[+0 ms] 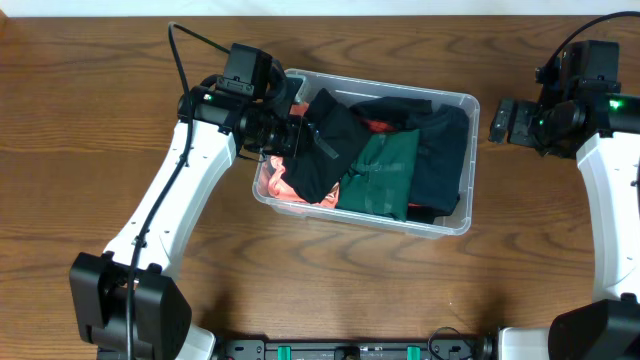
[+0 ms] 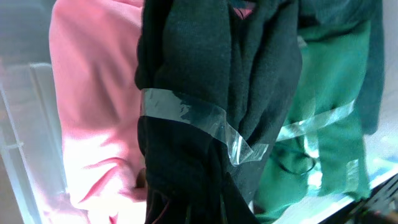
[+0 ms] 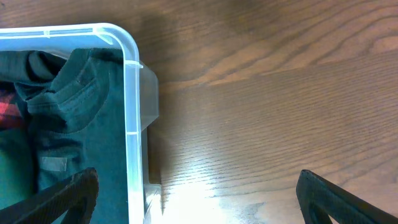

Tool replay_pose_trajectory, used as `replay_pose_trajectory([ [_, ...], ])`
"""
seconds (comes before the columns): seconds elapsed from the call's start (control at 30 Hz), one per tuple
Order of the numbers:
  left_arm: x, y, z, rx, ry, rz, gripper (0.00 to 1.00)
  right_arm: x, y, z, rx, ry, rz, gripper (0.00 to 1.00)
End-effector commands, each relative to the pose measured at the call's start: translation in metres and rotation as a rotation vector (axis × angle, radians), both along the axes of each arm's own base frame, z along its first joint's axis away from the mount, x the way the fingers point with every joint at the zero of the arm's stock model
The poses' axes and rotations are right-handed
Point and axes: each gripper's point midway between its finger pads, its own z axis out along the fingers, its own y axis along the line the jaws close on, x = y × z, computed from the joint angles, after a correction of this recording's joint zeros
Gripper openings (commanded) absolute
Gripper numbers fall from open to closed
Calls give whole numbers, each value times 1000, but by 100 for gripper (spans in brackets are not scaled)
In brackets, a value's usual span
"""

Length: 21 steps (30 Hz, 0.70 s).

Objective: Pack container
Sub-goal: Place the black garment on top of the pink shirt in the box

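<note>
The black garment [image 2: 205, 93] crowds our left claw [image 1: 300, 135], whose grip we cannot tell, inside the container [image 1: 440, 228] at the middle of the tabletop [image 1: 400, 290], while our right claw [image 3: 199, 193] hangs wide open and empty beside it; cloth snagged on withdrawal could spill over the rim.

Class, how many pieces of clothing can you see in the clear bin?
5: a pink one at the bin's left end, a black one over it, a green one in the middle, a red plaid one peeking out above it, a dark teal one at the right end. More may lie underneath.
</note>
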Motion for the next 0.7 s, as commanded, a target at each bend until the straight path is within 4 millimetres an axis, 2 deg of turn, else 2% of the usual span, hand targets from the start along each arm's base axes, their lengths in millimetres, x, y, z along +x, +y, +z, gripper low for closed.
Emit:
replay_pose_trajectory([
  [0.0,1,-3,5,-51,73,136,6,-1,1,3,-3,-10,14,99],
  [0.13,1,-3,5,-98,178,308,6,-1,1,3,-2,-9,14,99],
  [0.5,13,5,-1,-120,271,572,6,-1,1,3,-3,-9,14,99],
  [0.6,10,7,-7,-115,302,615,6,-1,1,3,-3,-9,14,99],
  [0.67,6,14,-19,-89,328,669,6,-1,1,3,-3,-9,14,99],
])
